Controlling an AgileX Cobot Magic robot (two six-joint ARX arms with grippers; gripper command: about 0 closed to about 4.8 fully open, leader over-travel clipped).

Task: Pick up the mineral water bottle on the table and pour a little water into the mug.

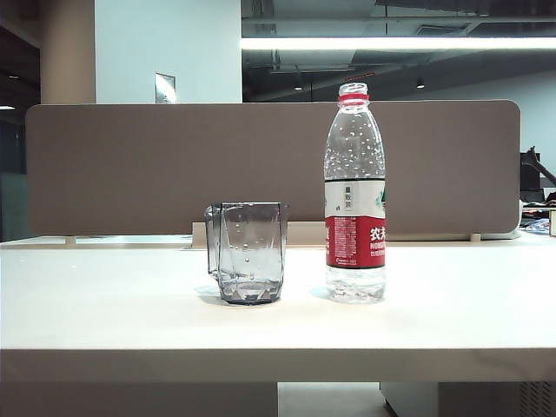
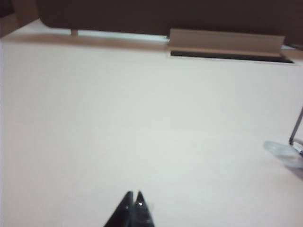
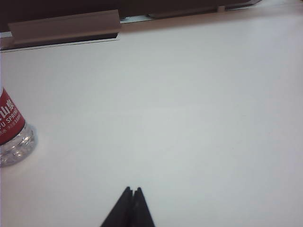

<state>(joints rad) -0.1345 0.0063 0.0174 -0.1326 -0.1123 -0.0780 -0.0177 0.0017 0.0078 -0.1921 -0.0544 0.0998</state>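
Bottle (image 1: pixel 354 193) and mug (image 1: pixel 248 252) upright mid-counter (image 1: pixel 104 304), just apart.
Left hand (image 2: pixel 134 195) and right hand (image 3: pixel 132 189) both pinched closed, empty, over bare surface, clear of edges.

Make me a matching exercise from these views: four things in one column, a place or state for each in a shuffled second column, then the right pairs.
Things:
1. mineral water bottle
2. mug
3. left gripper
4. right gripper

Places or states:
A. squat, smoky grey, left of its neighbour in the exterior view
B. fingers shut, empty, with the mug's base at the edge of its wrist view
C. upright, uncapped, red neck ring
D. fingers shut, empty, with the red label at the edge of its wrist view

Pairs: 1-C, 2-A, 3-B, 4-D
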